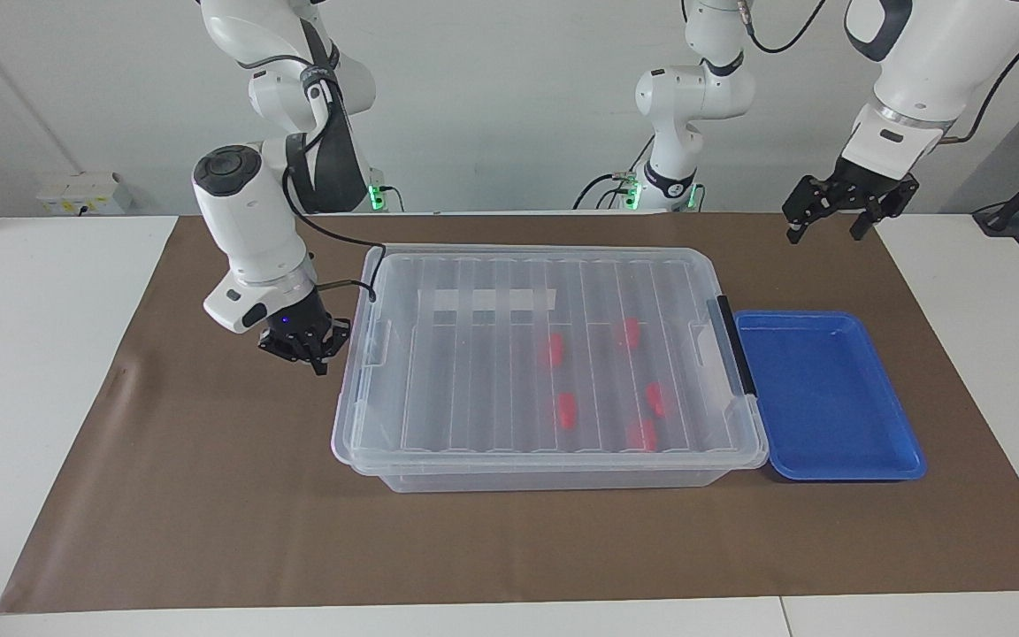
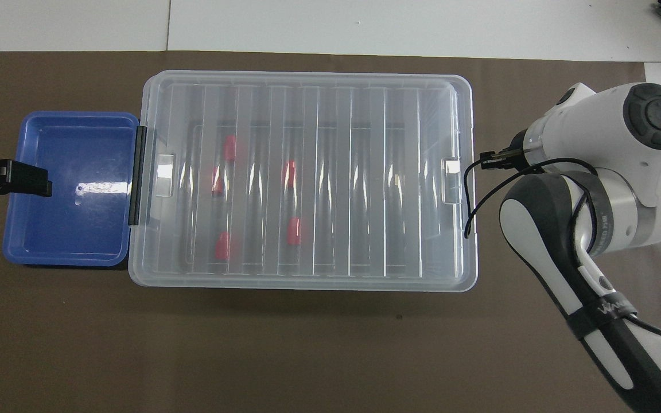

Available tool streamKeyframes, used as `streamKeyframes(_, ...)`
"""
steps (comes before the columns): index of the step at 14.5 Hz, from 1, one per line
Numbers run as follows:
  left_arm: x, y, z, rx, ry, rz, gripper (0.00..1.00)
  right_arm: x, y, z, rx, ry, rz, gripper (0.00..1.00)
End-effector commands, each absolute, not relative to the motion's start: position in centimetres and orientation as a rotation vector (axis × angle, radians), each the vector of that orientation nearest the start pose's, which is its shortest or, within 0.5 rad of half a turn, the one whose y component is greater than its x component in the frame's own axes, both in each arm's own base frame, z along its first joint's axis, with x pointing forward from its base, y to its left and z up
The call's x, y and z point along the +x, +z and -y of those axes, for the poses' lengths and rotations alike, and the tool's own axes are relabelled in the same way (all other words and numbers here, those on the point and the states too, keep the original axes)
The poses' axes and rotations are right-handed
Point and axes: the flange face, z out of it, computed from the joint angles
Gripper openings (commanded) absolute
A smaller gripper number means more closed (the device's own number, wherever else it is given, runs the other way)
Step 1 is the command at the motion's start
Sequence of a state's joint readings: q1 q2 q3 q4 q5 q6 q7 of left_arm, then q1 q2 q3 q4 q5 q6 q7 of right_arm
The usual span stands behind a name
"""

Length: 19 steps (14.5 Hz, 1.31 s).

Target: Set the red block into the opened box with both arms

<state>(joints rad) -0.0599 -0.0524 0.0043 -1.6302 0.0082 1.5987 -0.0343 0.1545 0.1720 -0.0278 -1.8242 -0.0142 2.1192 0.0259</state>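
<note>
Facing view
box [image 1: 439, 460]: clear bin, lid seated flat on top; long axis runs from one arm's end of the table to the other. Landmark for all below.
lid [image 1: 509, 372]: ribbed, ribs run crosswise to the box's long axis.
glare [image 1: 488, 300]: white strip on the lid, on the part nearer the robots.
latch [image 1: 733, 345]: black, on the box end toward the left arm.
red blocks [image 1: 567, 410]: five, inside the box under the lid, in the half toward the left arm; blurred by the ribs, so which way each points is hard to tell.
tray [image 1: 828, 398]: blue, shallow, touching the box's latch end.
right gripper [image 1: 315, 354]: low, just beside the box end toward the right arm, apart from it; fingertips together, holding nothing.
left gripper [image 1: 828, 226]: up in the air above the mat, near the tray's corner; fingers spread wide, nothing between them. This arm waits.

Overhead view
box [image 2: 307, 287]: long axis lies across the view.
red blocks [image 2: 293, 231]: five show through the lid; most look stood lengthwise toward/away from the robots – edges smeared.
right gripper: hidden under its own wrist; only a small black bit shows by the box's end.
left gripper [image 2: 6, 178]: over the tray edge, cut off by the frame; its state can't be told here.
writing: white letters on the right arm's dark link, approx "WA…", rest unreadable.
</note>
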Motion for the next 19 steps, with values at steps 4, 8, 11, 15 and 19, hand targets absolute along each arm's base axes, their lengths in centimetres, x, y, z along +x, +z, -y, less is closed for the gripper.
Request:
streamKeyframes(4,53.3,63.0,3.0,-3.150,-0.062,-0.029,1.00,59.8,52.4,-3.6,-3.180,-0.122,0.113,0.00)
streamKeyframes(8,53.3,62.9,3.1,-3.150,-0.060,-0.031,1.00,56.7,58.4,-0.5,-3.168,-0.105,0.007,1.00)
streamKeyframes(11,53.3,62.9,3.1,-3.150,-0.060,-0.031,1.00,55.3,61.4,-0.2,-3.166,-0.023,-0.172,1.00)
streamKeyframes(15,53.2,63.0,3.0,-3.150,-0.060,-0.031,1.00,54.4,62.5,0.5,-3.114,0.059,-0.236,1.00)
streamKeyframes(19,53.2,62.9,3.0,-3.150,-0.057,-0.031,1.00,54.5,62.4,0.5,-3.127,0.044,-0.216,1.00)
